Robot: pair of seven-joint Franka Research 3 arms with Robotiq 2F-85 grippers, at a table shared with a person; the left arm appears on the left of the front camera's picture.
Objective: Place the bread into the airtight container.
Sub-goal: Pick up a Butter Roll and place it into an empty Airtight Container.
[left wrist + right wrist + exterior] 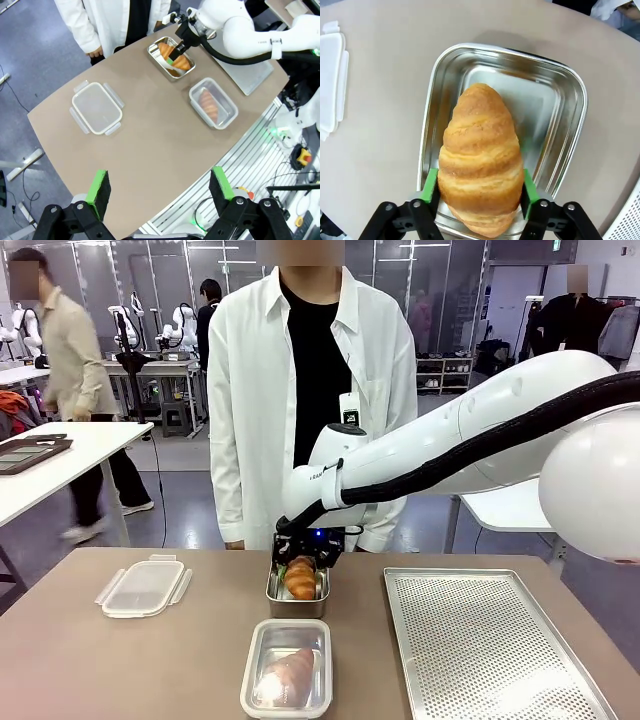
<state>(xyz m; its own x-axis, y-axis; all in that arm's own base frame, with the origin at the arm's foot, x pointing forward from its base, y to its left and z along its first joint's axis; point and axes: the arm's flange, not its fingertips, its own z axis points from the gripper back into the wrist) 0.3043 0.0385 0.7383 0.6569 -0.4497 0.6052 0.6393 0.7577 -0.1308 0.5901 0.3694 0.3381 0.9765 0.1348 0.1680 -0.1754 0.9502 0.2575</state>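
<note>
Bread (480, 160) in steel container (560, 100)

Right arm: reaches across the middle, wrist angled down; right gripper (480, 187) green pads clamped on both flanks of bread (480, 162). Left gripper (161, 190): raised, jaws wide apart.

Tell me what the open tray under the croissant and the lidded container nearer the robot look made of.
Open rectangular steel tray: likely stainless steel, brushed, mirror-like reflections. Lidded rectangular container: metallic-looking base under a clear, probably plastic lid, the second bread visible through it.
</note>
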